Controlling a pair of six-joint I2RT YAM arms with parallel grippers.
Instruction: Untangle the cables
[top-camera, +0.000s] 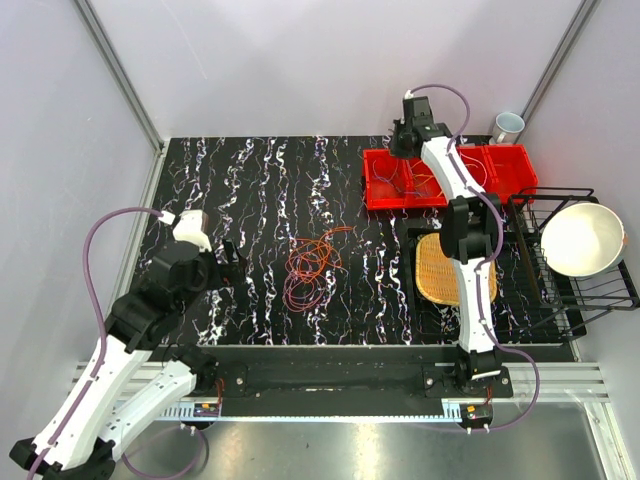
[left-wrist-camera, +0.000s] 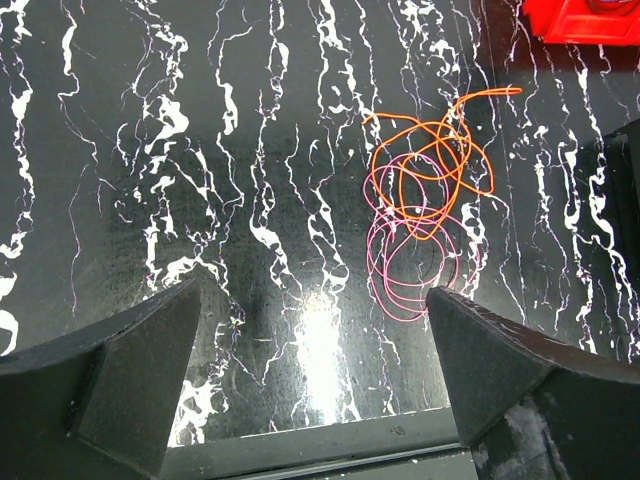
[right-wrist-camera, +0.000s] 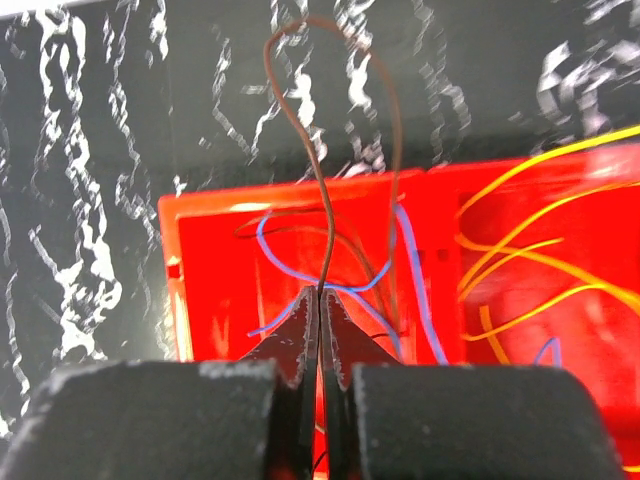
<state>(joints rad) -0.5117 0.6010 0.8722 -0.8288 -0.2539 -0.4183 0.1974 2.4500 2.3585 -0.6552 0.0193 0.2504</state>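
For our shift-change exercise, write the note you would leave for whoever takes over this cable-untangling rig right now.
Left pincer: open and empty, hovering over the table just short of the orange and pink tangle.
Right pincer: shut on a dark cable, over the red bin.
Cables: the blue cable lies in that compartment, the yellow cables in the one beside it.
Done: blue and yellow appear to be separated from the pile.
Left: set down the dark cable, then pull orange and pink apart.
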